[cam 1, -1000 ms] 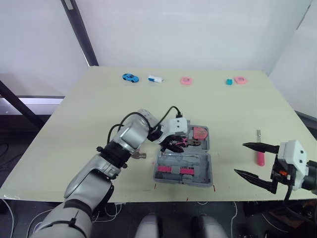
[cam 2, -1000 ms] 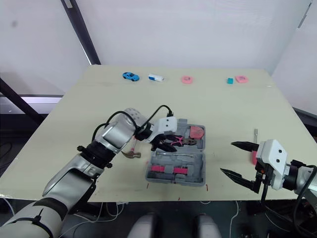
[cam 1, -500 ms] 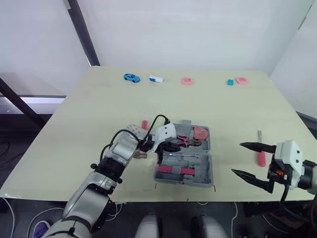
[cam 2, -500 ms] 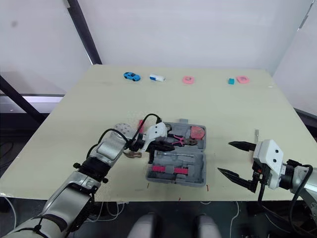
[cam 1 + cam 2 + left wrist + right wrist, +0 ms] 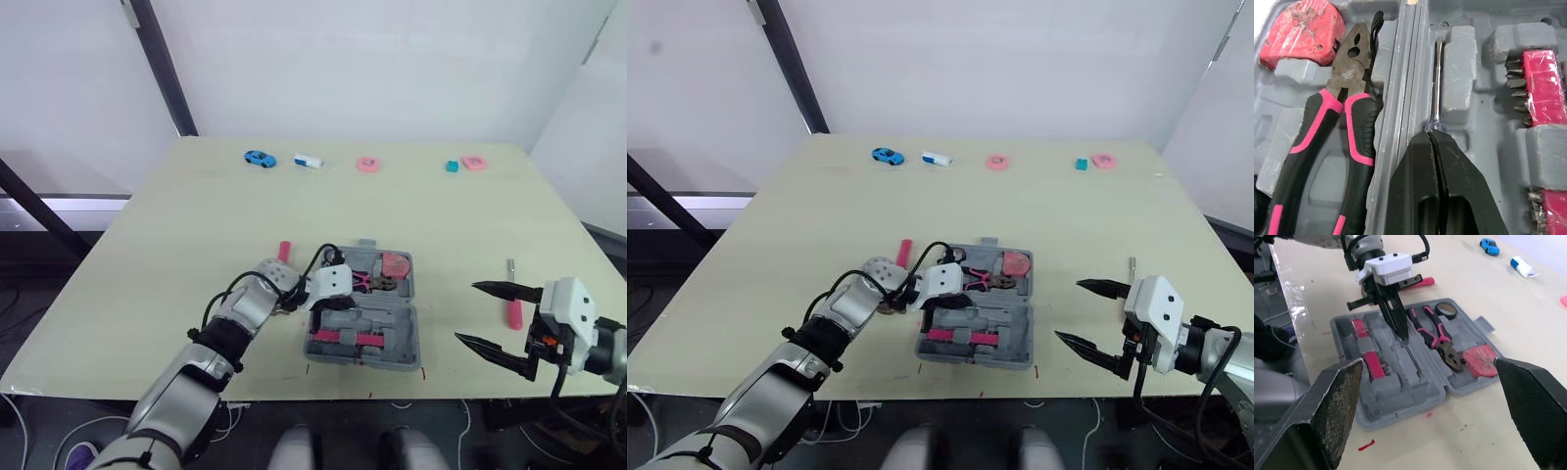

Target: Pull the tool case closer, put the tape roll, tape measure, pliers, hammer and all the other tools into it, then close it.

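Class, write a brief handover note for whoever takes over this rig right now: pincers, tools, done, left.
Left pincer: shut, tips at a thin metal shaft lying in the open tool case.
Right pincer: open, hovering over the right side of the table.
Done: pliers, tape measure and tape roll lie in the case.
Left: hammer on the table beside the case, partly under the left arm; pink-handled screwdriver on the table by the right pincer; then close the case.
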Controlling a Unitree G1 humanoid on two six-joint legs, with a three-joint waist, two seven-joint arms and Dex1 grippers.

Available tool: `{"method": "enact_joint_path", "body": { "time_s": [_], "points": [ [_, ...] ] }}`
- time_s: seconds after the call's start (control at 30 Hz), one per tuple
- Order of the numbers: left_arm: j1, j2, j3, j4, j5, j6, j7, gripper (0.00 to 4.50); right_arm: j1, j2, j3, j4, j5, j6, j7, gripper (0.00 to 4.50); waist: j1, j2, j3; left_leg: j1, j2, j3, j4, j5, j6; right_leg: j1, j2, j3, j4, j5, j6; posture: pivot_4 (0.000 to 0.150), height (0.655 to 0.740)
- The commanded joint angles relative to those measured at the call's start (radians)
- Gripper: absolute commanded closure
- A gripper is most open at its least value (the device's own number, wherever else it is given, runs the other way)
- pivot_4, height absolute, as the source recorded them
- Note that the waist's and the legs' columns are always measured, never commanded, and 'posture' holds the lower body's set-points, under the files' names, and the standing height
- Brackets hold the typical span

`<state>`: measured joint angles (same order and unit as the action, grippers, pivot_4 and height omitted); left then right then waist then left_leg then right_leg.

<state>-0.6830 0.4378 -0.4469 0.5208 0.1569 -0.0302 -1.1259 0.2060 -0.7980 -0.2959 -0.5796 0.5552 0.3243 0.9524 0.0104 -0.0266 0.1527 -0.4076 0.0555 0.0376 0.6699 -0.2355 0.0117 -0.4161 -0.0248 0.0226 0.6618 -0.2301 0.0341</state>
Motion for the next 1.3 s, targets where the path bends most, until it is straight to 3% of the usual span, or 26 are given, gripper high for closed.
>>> {"method": "enact_joint_path", "body": {
  "time_s": [0.03, 0.23, 0.5, 0.73, 0.83, 0.9, 1.0, 1.17, 1.3],
  "points": [
    [0.073, 0.009, -0.032, 0.056, 0.033, 0.008, -0.005, 4.46, -0.028, 0.015, 0.011, -0.010, 0.005, -0.015, -0.011, 0.00, -0.002, 0.000, 0.000, 0.002, 0.000, 0.000, -0.001, 0.000, 0.000, 0.002, 0.000, 0.000, 0.000, 0.000, 0.000, 0.150, 0.7400],
    [0.160, -0.034, 0.186, -0.160, -0.193, 0.158, 0.053, 4.46, -0.066, 0.116, 0.057, 0.012, -0.032, -0.045, -0.093, 0.00, -0.005, 0.002, -0.001, 0.007, 0.001, 0.003, -0.003, 0.000, 0.000, 0.005, 0.000, 0.002, -0.001, -0.001, 0.000, 0.150, 0.7400],
    [0.360, -0.090, 0.536, -0.526, -0.457, 0.419, 0.330, 4.46, -0.184, 0.308, 0.214, 0.117, -0.156, -0.047, -0.285, 0.00, -0.016, 0.002, 0.001, 0.006, 0.002, 0.003, -0.003, 0.000, 0.000, 0.004, 0.000, 0.002, 0.000, 0.000, 0.000, 0.150, 0.7400],
    [0.555, -0.062, 0.685, -0.689, -0.557, 0.439, 0.402, 4.46, -0.295, 0.373, 0.242, 0.289, -0.156, -0.075, -0.270, 0.00, -0.019, 0.001, 0.001, 0.008, 0.002, 0.005, -0.005, 0.000, 0.000, 0.004, 0.000, 0.003, 0.000, 0.000, 0.000, 0.150, 0.7400],
    [0.685, -0.028, 0.732, -0.752, -0.611, 0.425, 0.354, 3.79, -0.276, 0.326, 0.201, 0.349, -0.143, -0.101, -0.208, 0.00, -0.014, 0.001, 0.002, 0.007, 0.001, 0.006, -0.005, 0.000, 0.000, 0.004, -0.002, 0.003, -0.001, 0.000, -0.001, 0.150, 0.7400],
    [0.779, -0.008, 0.770, -0.786, -0.628, 0.416, 0.335, 2.99, -0.210, 0.281, 0.148, 0.358, -0.118, -0.109, -0.156, 0.00, -0.015, 0.001, 0.002, 0.007, 0.001, 0.008, -0.005, 0.000, 0.000, 0.003, -0.003, 0.003, -0.002, 0.000, 0.000, 0.150, 0.7400],
    [0.925, 0.021, 0.831, -0.807, -0.648, 0.392, 0.298, 2.51, -0.053, 0.225, 0.052, 0.341, -0.084, -0.131, -0.085, 0.00, -0.015, 0.001, 0.002, 0.007, 0.001, 0.009, -0.006, -0.001, 0.001, 0.003, -0.005, 0.003, -0.003, -0.001, 0.000, 0.150, 0.7400],
    [1.059, 0.045, 0.882, -0.798, -0.666, 0.347, 0.267, 0.02, 0.138, 0.188, -0.066, 0.302, -0.045, -0.165, -0.033, 0.00, -0.019, 0.000, 0.002, 0.009, 0.001, 0.009, -0.014, -0.002, 0.001, 0.001, -0.008, 0.003, -0.004, -0.006, 0.000, 0.150, 0.7400],
    [1.109, 0.041, 0.901, -0.770, -0.656, 0.317, 0.271, 0.02, 0.236, 0.183, -0.143, 0.316, -0.032, -0.181, -0.006, 0.00, -0.021, 0.001, 0.002, 0.011, 0.002, 0.005, -0.014, -0.004, -0.003, 0.000, -0.011, 0.003, -0.004, -0.006, 0.000, 0.150, 0.7400]
  ]
}}
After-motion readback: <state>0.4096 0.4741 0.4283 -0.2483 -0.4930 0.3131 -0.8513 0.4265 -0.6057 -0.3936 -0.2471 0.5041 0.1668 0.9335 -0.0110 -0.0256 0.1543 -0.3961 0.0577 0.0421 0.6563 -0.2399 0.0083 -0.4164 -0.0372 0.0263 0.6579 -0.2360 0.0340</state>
